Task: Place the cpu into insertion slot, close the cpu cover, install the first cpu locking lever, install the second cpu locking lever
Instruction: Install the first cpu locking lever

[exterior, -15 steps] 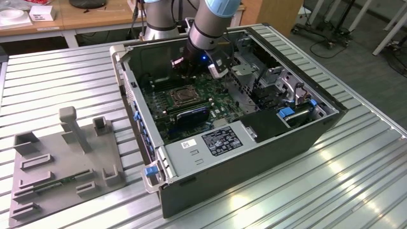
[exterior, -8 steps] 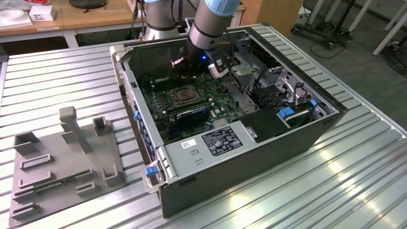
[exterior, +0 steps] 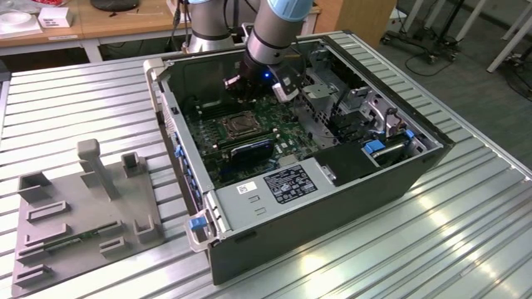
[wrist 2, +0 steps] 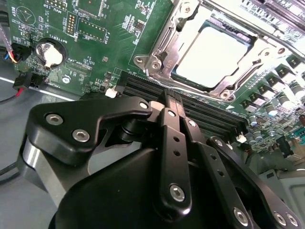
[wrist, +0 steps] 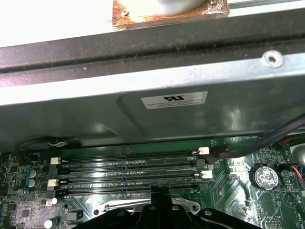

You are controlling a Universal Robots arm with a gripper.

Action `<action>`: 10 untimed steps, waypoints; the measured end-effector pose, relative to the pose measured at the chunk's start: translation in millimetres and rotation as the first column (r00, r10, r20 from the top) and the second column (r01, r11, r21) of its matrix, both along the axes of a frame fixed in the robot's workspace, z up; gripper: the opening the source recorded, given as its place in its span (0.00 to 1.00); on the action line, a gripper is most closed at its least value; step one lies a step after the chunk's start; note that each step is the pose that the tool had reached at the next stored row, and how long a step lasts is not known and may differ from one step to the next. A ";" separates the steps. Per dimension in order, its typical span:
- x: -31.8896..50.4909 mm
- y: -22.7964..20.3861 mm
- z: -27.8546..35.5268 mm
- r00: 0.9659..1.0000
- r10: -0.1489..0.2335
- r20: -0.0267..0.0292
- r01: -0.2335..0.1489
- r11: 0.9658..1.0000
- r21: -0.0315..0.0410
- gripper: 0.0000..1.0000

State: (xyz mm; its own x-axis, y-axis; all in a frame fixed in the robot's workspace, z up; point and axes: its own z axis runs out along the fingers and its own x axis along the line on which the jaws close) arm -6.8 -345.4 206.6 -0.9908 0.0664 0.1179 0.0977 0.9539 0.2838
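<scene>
Gripper [wrist 2: 172, 98]: black fingers [wrist 2: 174, 138] pressed together, holding nothing; tips partly cut off in the first wrist view. Cpu [wrist 2: 215, 51]: seated in the insertion slot [wrist 2: 164, 57], beyond the fingertips, past the memory slots [wrist 2: 209, 112]; cpu cover [wrist 2: 257, 40] partly glare-washed. Computer case [exterior: 349, 199]: open, on a ribbed metal table [exterior: 83, 106].

Silver-grey cpu [wrist 2: 217, 50] on a green motherboard [wrist 2: 95, 43]; black memory slots [wrist: 128, 174].
</scene>
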 end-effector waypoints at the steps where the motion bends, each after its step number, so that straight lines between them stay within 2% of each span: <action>1: 0.0 0.0 0.0 1.000 0.000 0.000 0.000 1.000 0.000 0.11; 3: 0.0 0.0 0.4 1.000 0.000 0.000 0.000 1.000 -0.001 0.11; 7: 0.0 0.0 6.6 1.000 0.000 0.000 0.000 1.000 -0.001 0.11; 10: 0.0 0.0 7.4 1.000 0.000 0.000 0.000 1.000 -0.001 0.11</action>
